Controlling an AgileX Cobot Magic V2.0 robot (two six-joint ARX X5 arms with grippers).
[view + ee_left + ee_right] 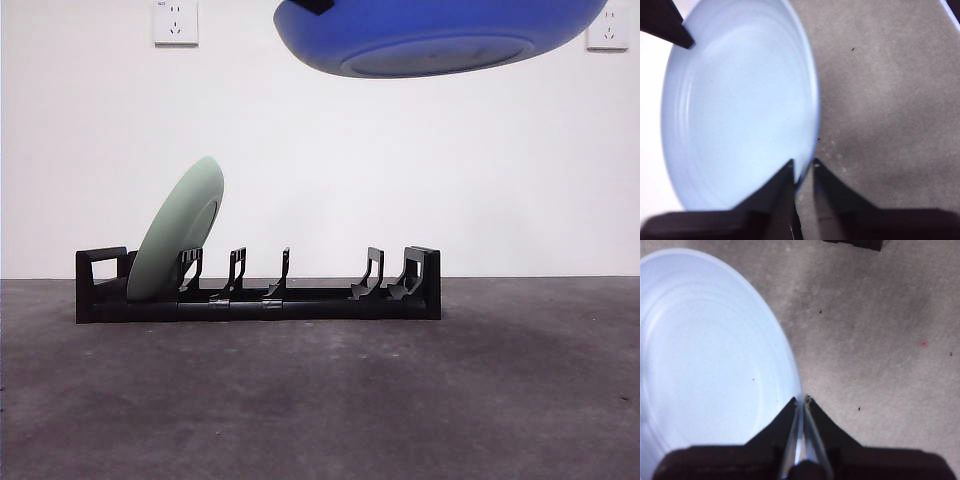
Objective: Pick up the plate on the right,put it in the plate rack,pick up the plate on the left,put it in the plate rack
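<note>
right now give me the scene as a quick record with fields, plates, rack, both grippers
blue plate: held in the air, above the rack, tilted, underside showing in the front view
left gripper: shut on the blue plate's rim
right gripper: shut on the blue plate's rim
green plate: standing on edge in the rack's leftmost slot, leaning
plate rack: black, on the dark table, remaining slots empty
wall: white, two sockets
task stage: one plate racked, blue plate not yet in the rack
</note>
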